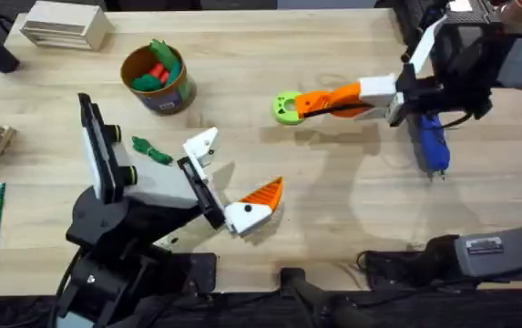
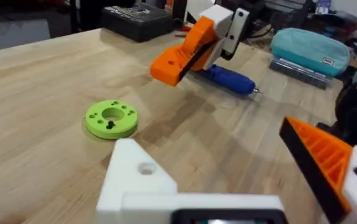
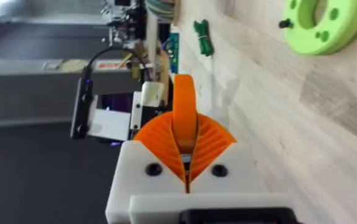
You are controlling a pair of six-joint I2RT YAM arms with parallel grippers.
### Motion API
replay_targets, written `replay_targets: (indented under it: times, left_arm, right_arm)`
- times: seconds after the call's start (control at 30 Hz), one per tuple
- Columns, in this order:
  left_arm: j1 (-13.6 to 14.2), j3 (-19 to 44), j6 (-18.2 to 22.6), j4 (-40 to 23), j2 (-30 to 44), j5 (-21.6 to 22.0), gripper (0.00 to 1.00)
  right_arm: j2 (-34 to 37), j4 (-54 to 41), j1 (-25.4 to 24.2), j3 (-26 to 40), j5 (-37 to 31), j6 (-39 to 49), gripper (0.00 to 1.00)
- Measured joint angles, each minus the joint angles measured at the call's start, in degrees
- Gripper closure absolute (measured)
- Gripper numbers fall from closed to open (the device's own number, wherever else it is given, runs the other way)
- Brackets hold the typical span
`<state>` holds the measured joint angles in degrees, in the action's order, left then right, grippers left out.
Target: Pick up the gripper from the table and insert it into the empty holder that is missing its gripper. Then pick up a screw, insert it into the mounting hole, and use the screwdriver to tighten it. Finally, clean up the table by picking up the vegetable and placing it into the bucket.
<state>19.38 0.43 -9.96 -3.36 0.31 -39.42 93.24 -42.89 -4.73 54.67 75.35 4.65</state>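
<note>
Just beside the flat green ring-shaped plastic disc point(image 1: 286, 108), the right gripper point(image 1: 308, 105) hovers with its ribbed orange pads pressed together on the small bright orange plastic wedge, the gripper point(image 3: 184, 102), so the pick-up looks done. Insertion is not: well apart from the disc, toward the arms' bases, the left gripper point(image 1: 233, 170) stands spread wide, one finger a bare white angular plastic holder point(image 1: 203, 144), the other carrying its orange pad point(image 1: 262, 194). A small dark screw point(image 2: 109, 124) seems to stand on the disc itself, not yet collected. The stubby blue powered screwdriver point(image 1: 432, 141) lies on the light wooden plank table point(image 1: 333, 182) beyond the right gripper from the disc. The thin dark green leafy toy vegetable point(image 1: 151, 148) lies on the table, far from the disc and just beside the left arm, outside the round brown-gold bucket point(image 1: 158, 80). I judge three steps remain.
</note>
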Motion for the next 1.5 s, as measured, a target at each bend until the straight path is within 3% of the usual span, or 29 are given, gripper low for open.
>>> replay_targets:
  times: [0.27,0.4,0.53,0.67,0.73,0.87,0.97,1.23,1.5]
  left_arm:
    - [0.0,0.0,0.0,0.0,0.0,0.0,0.014]
    - [0.0,0.0,0.0,0.0,0.0,0.0,0.014]
    - [0.0,0.0,0.0,0.0,0.0,0.0,0.014]
    - [0.0,0.0,0.0,0.0,0.0,0.0,0.014]
    - [0.0,0.0,0.0,0.0,0.0,0.0,0.014]
    - [0.0,0.0,0.0,0.0,0.0,0.0,0.014]
    - [0.0,0.0,0.0,0.0,0.0,0.0,0.014]
    - [0.0,0.0,0.0,0.0,0.0,0.0,0.014]
    - [0.0,0.0,0.0,0.0,0.0,0.0,0.014]
  right_arm:
    - [-9.0,5.7,0.0,0.9,-5.2,-12.9,0.986]
    - [-18.6,8.5,0.6,0.6,-9.9,-20.2,0.986]
    - [-29.4,26.4,4.6,-5.1,-13.7,-30.3,0.986]
    - [-36.4,48.7,12.8,-15.3,-16.1,-44.2,0.986]
    - [-36.1,54.0,17.5,-19.2,-17.4,-49.7,0.986]
    - [-31.0,56.1,25.6,-23.1,-19.6,-56.1,0.986]
    - [-28.2,56.8,28.7,-23.5,-20.4,-58.3,0.986]
    - [-25.7,58.1,29.5,-23.5,-20.0,-60.1,0.986]
    - [-19.3,69.5,29.7,-23.5,-15.7,-65.5,0.986]
